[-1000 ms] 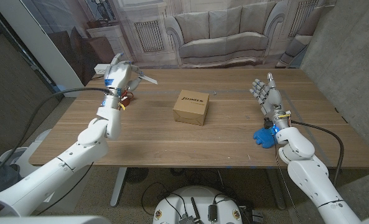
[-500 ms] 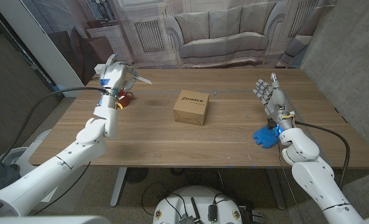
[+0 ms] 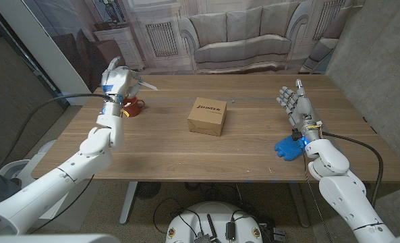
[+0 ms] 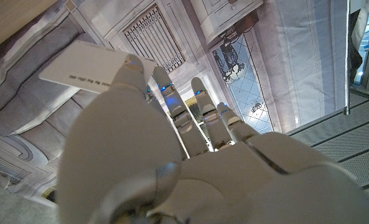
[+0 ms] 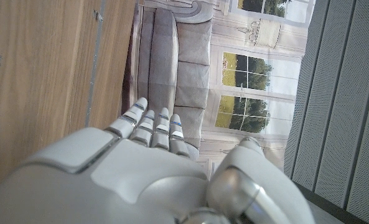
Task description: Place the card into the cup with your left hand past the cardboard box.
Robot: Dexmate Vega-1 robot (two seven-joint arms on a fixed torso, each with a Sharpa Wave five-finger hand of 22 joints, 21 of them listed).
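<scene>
Since a second ago your left hand [image 3: 115, 81], pinching the card [image 3: 144, 84], drifted outward over the cup [image 3: 133, 106]; lower next.

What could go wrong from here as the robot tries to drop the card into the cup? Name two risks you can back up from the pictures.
1. The left hand pinches the card only at one end, so it may slip or tilt as it is lowered.
2. The red cup sits partly hidden behind the left wrist near the table's edge, so the descending hand could knock it or miss its opening.
</scene>
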